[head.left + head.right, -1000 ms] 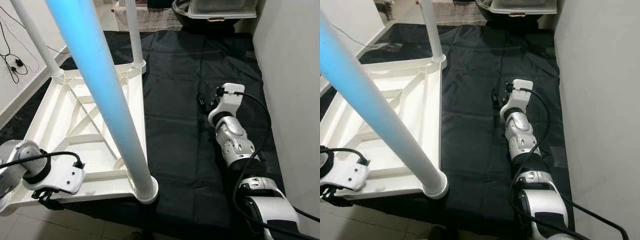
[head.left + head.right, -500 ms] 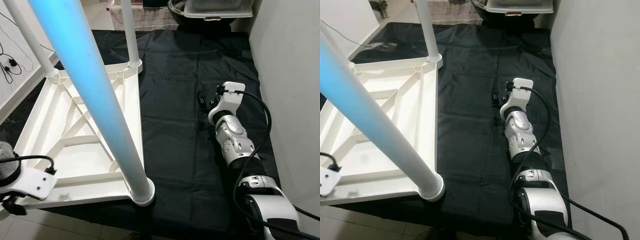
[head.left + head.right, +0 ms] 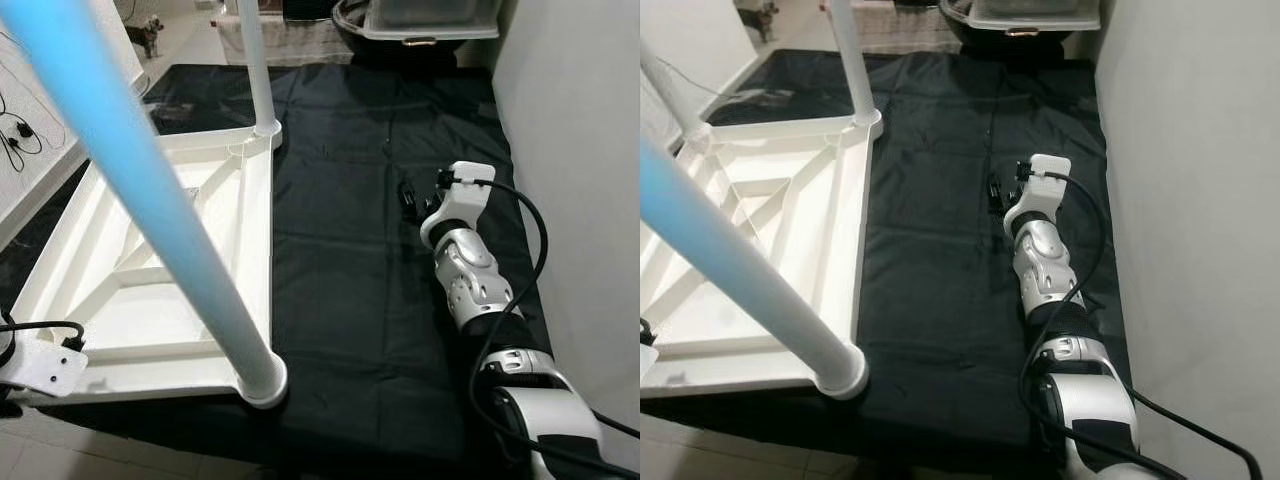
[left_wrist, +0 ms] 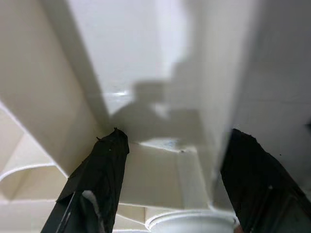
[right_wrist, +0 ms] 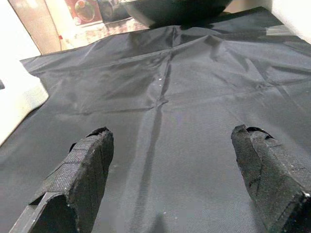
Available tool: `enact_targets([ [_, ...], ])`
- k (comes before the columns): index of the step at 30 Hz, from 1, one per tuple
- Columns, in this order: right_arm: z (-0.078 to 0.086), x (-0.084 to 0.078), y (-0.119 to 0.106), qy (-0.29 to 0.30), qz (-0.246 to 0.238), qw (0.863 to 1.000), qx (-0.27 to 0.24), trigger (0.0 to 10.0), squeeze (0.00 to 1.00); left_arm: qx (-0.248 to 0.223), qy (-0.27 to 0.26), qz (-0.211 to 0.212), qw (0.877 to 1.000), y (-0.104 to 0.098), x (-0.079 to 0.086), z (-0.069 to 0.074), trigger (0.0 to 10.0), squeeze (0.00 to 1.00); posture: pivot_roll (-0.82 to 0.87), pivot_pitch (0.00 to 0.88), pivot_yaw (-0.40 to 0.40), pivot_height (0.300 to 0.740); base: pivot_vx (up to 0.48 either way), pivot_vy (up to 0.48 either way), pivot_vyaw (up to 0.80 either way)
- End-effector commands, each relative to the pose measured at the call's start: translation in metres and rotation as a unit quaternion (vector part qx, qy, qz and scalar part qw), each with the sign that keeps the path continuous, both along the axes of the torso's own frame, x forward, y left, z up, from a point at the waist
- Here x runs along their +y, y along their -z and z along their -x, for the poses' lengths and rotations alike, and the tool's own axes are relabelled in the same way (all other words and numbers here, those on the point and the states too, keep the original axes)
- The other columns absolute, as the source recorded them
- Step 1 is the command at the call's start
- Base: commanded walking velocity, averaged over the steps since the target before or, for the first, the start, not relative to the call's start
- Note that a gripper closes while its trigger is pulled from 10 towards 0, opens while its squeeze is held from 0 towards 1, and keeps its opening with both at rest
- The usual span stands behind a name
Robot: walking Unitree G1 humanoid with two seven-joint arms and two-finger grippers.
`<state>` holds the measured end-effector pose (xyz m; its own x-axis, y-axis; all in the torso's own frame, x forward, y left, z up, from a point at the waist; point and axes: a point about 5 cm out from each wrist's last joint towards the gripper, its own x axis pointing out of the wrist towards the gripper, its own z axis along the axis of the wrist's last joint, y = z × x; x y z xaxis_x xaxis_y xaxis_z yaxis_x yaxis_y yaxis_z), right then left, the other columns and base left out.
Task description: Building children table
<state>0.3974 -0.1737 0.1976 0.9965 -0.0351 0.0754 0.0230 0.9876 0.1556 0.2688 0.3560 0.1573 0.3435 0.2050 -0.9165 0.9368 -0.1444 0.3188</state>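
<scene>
At the far left, the left gripper [image 4: 167, 187] sits at the near left corner of an upturned white plastic children's table [image 3: 150, 290]. Its two black fingers [image 4: 99, 184] are spread wide with the table's ribbed underside between them, gripping nothing. The table lies top-down on a black cloth [image 3: 370, 200] covering a work table, its braced underside facing up. Round white legs stand upright from its corners: one near leg [image 3: 150, 200] rises very close to the camera and looks blue-tinted, and a far leg [image 3: 255, 65] stands at the back corner. The table looks light, rigid, smooth and probably slippery; the raised ribs or the rim seem the surest places to grip, rather than the round legs. To the right, well apart from the table, the right gripper [image 5: 170, 179] rests low over the bare cloth, fingers wide apart and empty. A wall [image 3: 590, 150] runs along the right.
</scene>
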Motion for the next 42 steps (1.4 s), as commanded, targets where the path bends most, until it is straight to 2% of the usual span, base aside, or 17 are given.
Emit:
enact_targets([
  [1,-0.001,0.001,0.000,0.000,-0.001,1.000,-0.002,10.0,0.00,-0.027,0.004,-0.020,0.999,-0.001,0.004,-0.004,10.0,0.00,0.03,0.149,0.054,0.740,0.000,0.000,0.00],
  [5,0.000,0.001,0.000,0.000,-0.001,1.000,-0.002,10.0,0.00,-0.042,0.015,-0.033,0.998,-0.001,0.005,-0.007,10.0,0.00,0.03,0.143,0.052,0.740,0.000,0.000,0.00],
  [6,0.000,0.000,0.001,0.000,-0.001,1.000,-0.002,10.0,0.00,-0.065,0.025,-0.042,0.997,-0.004,0.004,-0.012,10.0,0.00,0.03,0.143,0.052,0.740,0.000,0.000,0.00],
  [7,0.000,0.000,0.001,0.000,-0.001,1.000,-0.002,10.0,0.00,-0.065,0.025,-0.042,0.997,-0.004,0.004,-0.012,10.0,0.00,0.03,0.143,0.052,0.740,0.000,0.000,0.00],
  [9,0.000,0.001,0.001,-0.001,-0.001,1.000,0.000,10.0,0.00,-0.111,0.038,-0.046,0.992,-0.009,0.000,-0.023,10.0,0.00,0.03,0.141,0.051,0.740,0.000,0.000,0.00],
  [12,0.000,0.002,0.002,-0.001,-0.001,1.000,0.000,10.0,0.00,-0.122,0.047,-0.053,0.990,-0.011,-0.001,-0.027,10.0,0.00,0.03,0.136,0.052,0.740,0.000,0.000,0.00],
  [15,-0.001,0.002,0.001,-0.001,-0.002,1.000,-0.002,10.0,0.00,-0.126,0.053,-0.091,0.986,-0.009,0.010,-0.028,10.0,0.00,0.03,0.131,0.057,0.740,0.000,0.000,0.00],
  [18,-0.001,0.002,0.002,-0.002,-0.002,1.000,-0.001,10.0,0.00,-0.117,0.044,-0.081,0.989,-0.005,0.013,-0.025,10.0,0.00,0.03,0.132,0.057,0.740,0.000,0.000,0.00],
  [20,0.000,0.001,0.003,-0.002,-0.002,1.000,0.000,10.0,0.00,-0.117,0.039,-0.060,0.991,-0.002,0.010,-0.026,10.0,0.00,0.03,0.133,0.056,0.740,0.000,0.000,0.00],
  [23,0.000,0.001,0.003,-0.002,-0.003,1.000,0.001,10.0,0.00,-0.118,0.038,-0.052,0.991,-0.001,0.008,-0.027,10.0,0.00,0.03,0.133,0.056,0.740,0.000,0.000,0.00],
  [25,-0.001,0.002,0.003,-0.002,-0.003,1.000,0.002,10.0,0.00,-0.133,0.046,-0.009,0.990,-0.005,-0.008,-0.034,10.0,0.00,0.03,0.130,0.055,0.740,0.000,0.000,0.00],
  [26,-0.001,0.002,0.003,-0.002,-0.003,1.000,0.002,10.0,0.00,-0.133,0.046,-0.009,0.990,-0.005,-0.008,-0.034,10.0,0.00,0.03,0.130,0.055,0.740,0.000,0.000,0.00],
  [27,-0.001,0.002,0.003,-0.003,-0.004,1.000,0.002,10.0,0.00,-0.149,0.051,0.023,0.987,-0.010,-0.021,-0.041,10.0,0.00,0.03,0.127,0.054,0.740,0.000,0.000,0.00],
  [30,-0.001,0.003,0.003,-0.003,-0.004,1.000,0.002,10.0,0.00,-0.160,0.058,0.046,0.984,-0.015,-0.031,-0.046,10.0,0.00,0.03,0.127,0.054,0.740,0.000,0.000,0.00],
  [34,-0.002,0.005,0.003,-0.006,-0.007,1.000,0.002,10.0,0.00,-0.205,0.112,0.098,0.967,-0.043,-0.071,-0.062,10.0,0.00,0.03,0.119,0.054,0.740,0.000,0.000,0.00],
  [40,-0.002,0.009,0.005,-0.009,-0.011,1.000,0.005,10.0,0.00,-0.222,0.153,0.132,0.954,-0.062,-0.101,-0.062,10.0,0.00,0.04,0.100,0.053,0.740,0.000,0.000,0.00],
  [42,-0.002,0.009,0.005,-0.009,-0.012,1.000,0.005,10.0,0.00,-0.225,0.159,0.137,0.952,-0.064,-0.105,-0.061,10.0,0.00,0.04,0.100,0.053,0.740,0.000,0.000,0.00],
])
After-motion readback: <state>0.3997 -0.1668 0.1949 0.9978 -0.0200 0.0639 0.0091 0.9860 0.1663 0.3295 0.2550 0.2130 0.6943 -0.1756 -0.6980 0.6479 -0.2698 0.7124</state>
